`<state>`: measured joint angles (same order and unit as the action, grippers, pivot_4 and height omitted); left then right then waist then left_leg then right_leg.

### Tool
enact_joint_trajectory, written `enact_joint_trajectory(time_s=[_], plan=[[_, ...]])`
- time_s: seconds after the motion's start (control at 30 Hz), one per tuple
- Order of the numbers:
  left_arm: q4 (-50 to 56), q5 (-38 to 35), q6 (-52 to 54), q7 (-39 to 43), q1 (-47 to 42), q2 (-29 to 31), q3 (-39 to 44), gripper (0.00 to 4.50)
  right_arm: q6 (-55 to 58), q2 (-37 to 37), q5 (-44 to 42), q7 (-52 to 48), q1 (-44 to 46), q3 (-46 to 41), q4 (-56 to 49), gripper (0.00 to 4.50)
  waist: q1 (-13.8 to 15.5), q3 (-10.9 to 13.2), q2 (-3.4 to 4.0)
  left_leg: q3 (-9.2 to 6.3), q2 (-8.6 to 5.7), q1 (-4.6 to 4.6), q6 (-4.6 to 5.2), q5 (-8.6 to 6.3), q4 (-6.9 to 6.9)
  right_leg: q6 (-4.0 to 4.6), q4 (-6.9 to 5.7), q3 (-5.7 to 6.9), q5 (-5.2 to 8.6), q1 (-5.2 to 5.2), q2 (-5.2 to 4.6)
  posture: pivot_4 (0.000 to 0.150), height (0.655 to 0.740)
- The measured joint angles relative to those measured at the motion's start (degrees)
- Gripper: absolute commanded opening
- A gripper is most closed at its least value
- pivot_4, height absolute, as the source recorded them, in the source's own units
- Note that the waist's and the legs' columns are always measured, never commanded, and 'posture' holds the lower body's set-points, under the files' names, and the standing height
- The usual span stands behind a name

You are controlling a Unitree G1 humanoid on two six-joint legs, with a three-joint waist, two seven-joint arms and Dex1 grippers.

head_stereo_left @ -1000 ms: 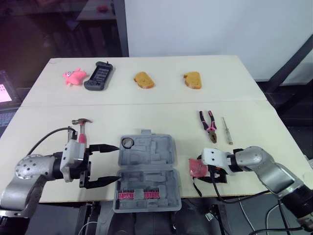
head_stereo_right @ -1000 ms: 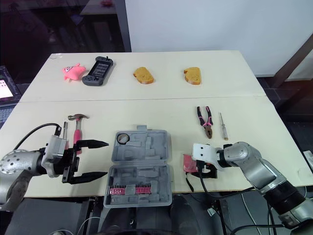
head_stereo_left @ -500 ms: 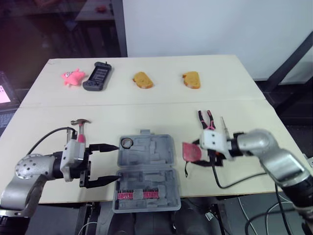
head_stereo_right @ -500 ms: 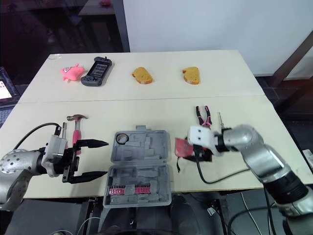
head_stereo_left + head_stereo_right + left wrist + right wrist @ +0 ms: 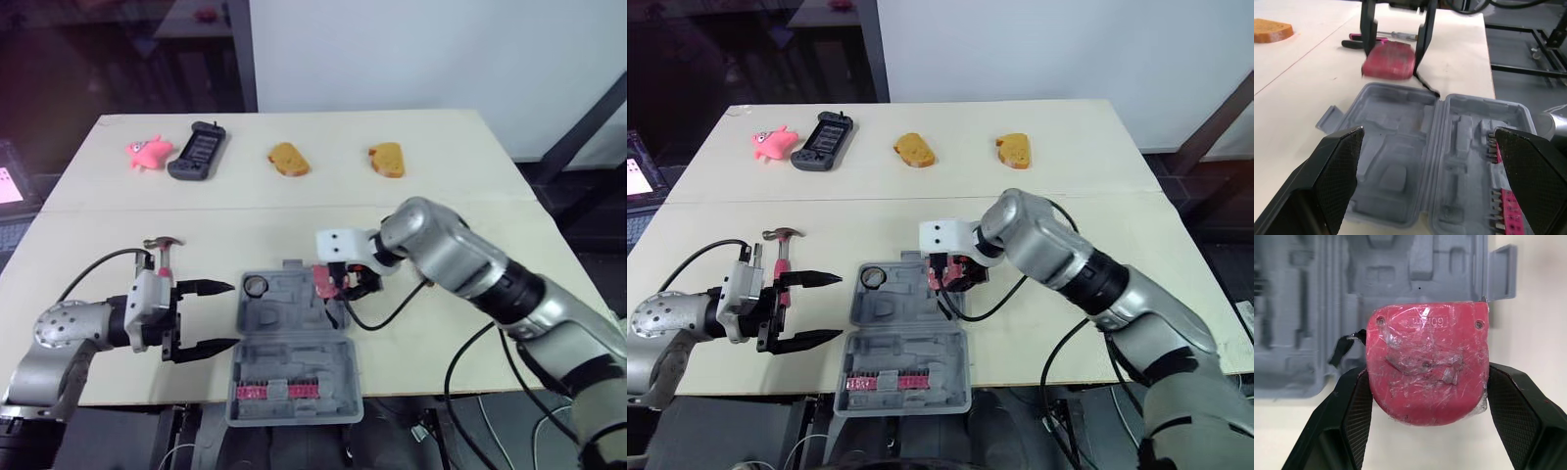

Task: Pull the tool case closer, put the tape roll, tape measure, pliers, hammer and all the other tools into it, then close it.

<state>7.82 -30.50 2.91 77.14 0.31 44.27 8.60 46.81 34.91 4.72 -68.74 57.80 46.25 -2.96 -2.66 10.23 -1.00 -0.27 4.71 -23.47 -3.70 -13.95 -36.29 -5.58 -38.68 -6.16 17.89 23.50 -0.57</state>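
The grey tool case [image 5: 294, 338] lies open on the near part of the table. A tape roll [image 5: 257, 286] sits in its far left corner. My right gripper [image 5: 333, 281] is shut on the red tape measure [image 5: 1426, 377], holding it above the far right edge of the case; its black strap hangs down. In the left wrist view the tape measure [image 5: 1389, 59] hangs beyond the case [image 5: 1400, 147], with pliers [image 5: 1355, 40] and a screwdriver [image 5: 1396, 34] behind it. My left gripper [image 5: 233, 314] stands open just left of the case. The pink-handled hammer [image 5: 165, 257] lies to its far side.
A row of red bits [image 5: 269, 392] lies in the near half of the case. Along the far side of the table lie a pink toy [image 5: 147, 153], a black handheld device [image 5: 198, 150] and two pieces of bread [image 5: 288, 160] [image 5: 386, 159].
My right arm has lifted the tape measure off the table right of the case and swung it left over the case's far right edge. The left gripper has barely shifted.
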Motion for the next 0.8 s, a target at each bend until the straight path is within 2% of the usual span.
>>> enact_joint_trajectory(time_s=[0.1,0.27,0.8], plan=[[0.09,0.0,0.0,-0.03,0.13,0.0,0.0,4.5,-2.22,-0.24,4.39,0.26,0.95,3.12,3.38,2.92,0.03,0.0,0.01,0.0,0.0,0.0,0.0,0.0,-0.04,0.01,-0.14,0.01,0.01,0.05,0.01,0.15,0.74],[0.31,0.01,0.0,-0.23,0.81,-0.03,0.0,4.5,-3.59,-3.15,7.57,0.13,0.97,3.54,6.13,2.92,-0.02,0.01,0.01,-0.01,0.0,0.01,0.0,0.0,-0.18,0.02,-0.37,-0.01,0.02,0.08,0.02,0.15,0.74],[2.05,-0.02,0.11,-1.85,1.46,-0.11,0.0,4.5,-5.48,-8.1,12.69,-0.28,-0.77,4.34,10.64,2.92,0.02,0.0,0.01,-0.02,0.0,0.01,0.0,0.0,-0.21,0.02,-0.38,0.0,0.02,0.08,0.02,0.15,0.74]])
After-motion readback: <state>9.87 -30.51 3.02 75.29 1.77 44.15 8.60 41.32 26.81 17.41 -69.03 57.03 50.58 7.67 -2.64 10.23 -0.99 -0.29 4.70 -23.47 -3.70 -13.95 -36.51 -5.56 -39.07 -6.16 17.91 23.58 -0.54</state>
